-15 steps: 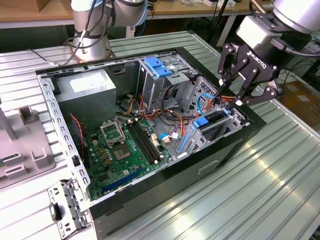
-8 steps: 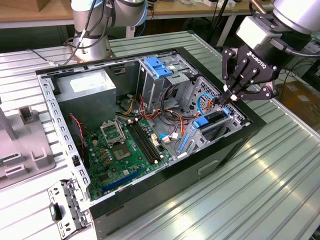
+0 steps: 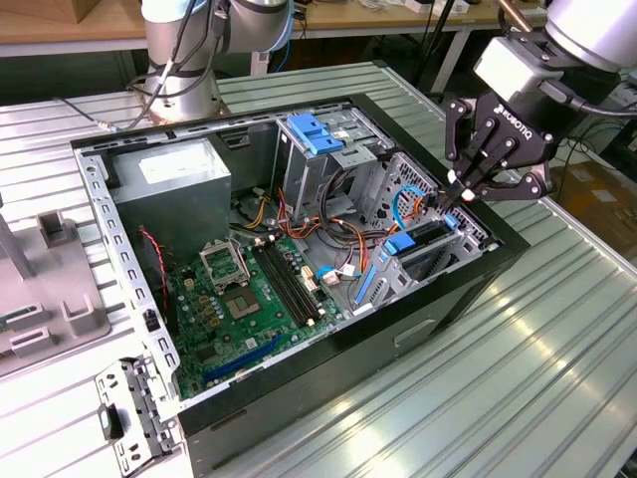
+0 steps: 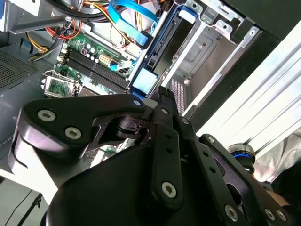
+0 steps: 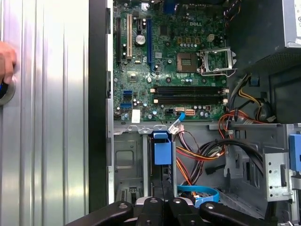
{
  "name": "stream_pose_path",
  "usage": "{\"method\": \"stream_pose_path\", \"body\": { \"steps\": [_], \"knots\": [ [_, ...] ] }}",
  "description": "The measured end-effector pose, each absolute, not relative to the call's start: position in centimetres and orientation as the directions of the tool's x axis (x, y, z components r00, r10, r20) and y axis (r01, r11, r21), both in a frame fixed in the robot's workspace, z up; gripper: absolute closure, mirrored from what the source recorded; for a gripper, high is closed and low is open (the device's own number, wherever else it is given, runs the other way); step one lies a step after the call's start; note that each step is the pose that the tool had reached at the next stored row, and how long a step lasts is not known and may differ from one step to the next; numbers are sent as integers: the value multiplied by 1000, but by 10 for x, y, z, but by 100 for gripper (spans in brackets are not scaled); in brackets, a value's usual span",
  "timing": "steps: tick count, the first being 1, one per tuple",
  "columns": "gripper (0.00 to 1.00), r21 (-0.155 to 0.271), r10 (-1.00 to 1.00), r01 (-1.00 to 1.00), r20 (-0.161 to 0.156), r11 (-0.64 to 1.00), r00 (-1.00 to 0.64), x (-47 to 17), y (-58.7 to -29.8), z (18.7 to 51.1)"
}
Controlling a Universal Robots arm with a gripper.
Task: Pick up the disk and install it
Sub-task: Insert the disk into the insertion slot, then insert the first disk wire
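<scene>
Looking at the exterior view first, you have the gripper [image 3: 460,195] over the drive cage [image 3: 383,204] at the corner of the open computer case [image 3: 299,398]. Its fingers are drawn together to a point with no gap between them. The disk [image 3: 430,247] stands on edge in its bay just under those tips. I cannot tell whether the tips rest on its upper edge or hang just clear of it. Treat the disk as dense, stiff and smooth-skinned, and as shock-sensitive, so no dropping or forcing. The case rim sits just beside the bay on the exterior view's right. Open room lies upward only.

In the second wrist view, the gripper [image 4: 162,94] points down the slot. The disk [image 4: 173,44] shows a dark face set between a blue side rail and the bare metal bay wall [image 4: 202,47]. Take hold across the thin edge or by the rails, not the dark underside. The sheet-metal walls run close on both sides.

In the first wrist view, the blue tab [image 5: 162,150] at the disk's end lies just ahead of the closed fingertips. Orange and yellow wires [image 5: 197,153] and a blue cable [image 5: 200,190] crowd one side. A person's hand [image 5: 5,61] rests on the ribbed table [image 5: 47,141], well apart from the case.
</scene>
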State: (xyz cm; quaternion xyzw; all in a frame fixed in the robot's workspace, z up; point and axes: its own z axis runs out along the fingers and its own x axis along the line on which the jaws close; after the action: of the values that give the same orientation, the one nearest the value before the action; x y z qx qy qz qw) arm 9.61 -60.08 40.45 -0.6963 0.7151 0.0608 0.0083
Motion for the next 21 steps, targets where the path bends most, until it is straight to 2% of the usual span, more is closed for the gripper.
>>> {"method": "stream_pose_path", "body": {
  "steps": [21],
  "knots": [
    [89, 75, -995, -997, -96, 23, -30, 113, -601, 401]
  ]
}}
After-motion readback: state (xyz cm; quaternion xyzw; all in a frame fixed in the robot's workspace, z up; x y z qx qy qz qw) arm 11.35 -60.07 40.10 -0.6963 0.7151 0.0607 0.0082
